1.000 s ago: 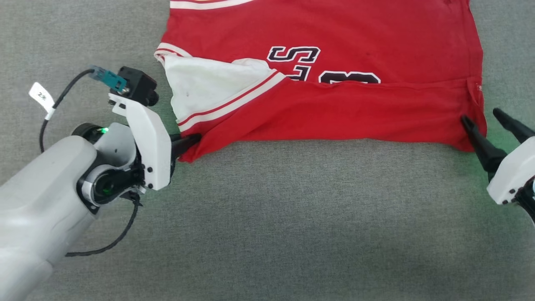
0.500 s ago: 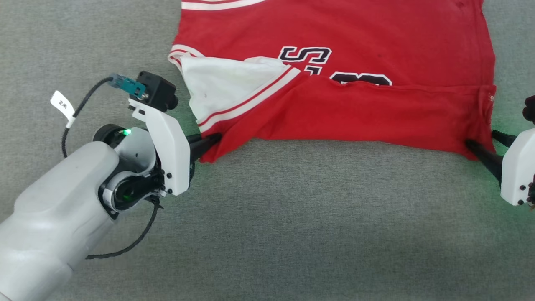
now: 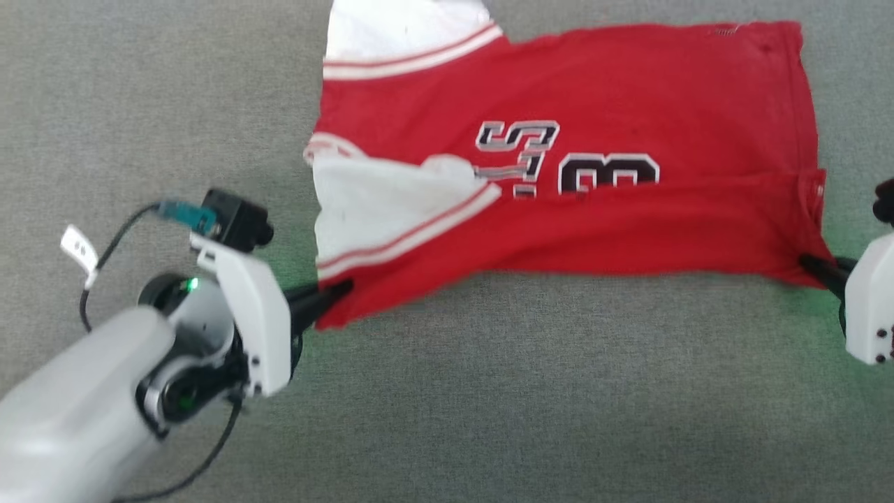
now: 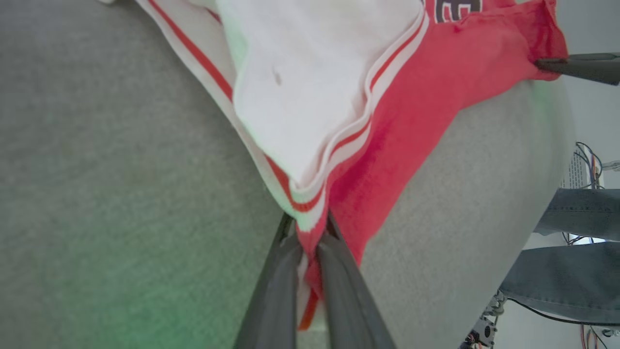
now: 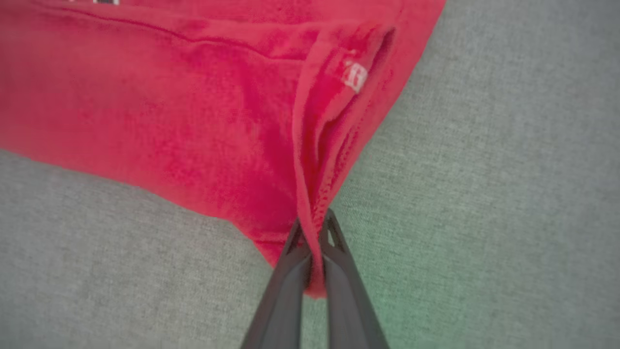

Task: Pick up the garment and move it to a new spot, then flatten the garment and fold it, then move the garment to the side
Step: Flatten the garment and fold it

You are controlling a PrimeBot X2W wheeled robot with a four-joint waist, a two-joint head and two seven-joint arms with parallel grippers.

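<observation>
The garment [image 3: 594, 209] is a red jersey T-shirt with white sleeves, striped trim and black lettering, spread on the grey surface with its near edge folded over. My left gripper [image 3: 339, 297] is shut on its near left corner; the left wrist view shows the garment [image 4: 368, 140] with its striped trim pinched in that gripper [image 4: 310, 242]. My right gripper [image 3: 814, 269] is shut on the near right corner; in the right wrist view the red hem of the garment [image 5: 193, 121] is clamped in that gripper [image 5: 312, 228].
Grey carpet-like surface [image 3: 524, 391] surrounds the shirt. A white sleeve [image 3: 405, 28] lies at the far left of the shirt. In the left wrist view a person's jeans-clad legs [image 4: 571, 276] and loose cables [image 4: 588, 165] stand past the surface's edge.
My right gripper has gone from open beside the near right corner to shut on it. The left stays clamped on its corner. The camera has shifted, showing more of the shirt's far part.
</observation>
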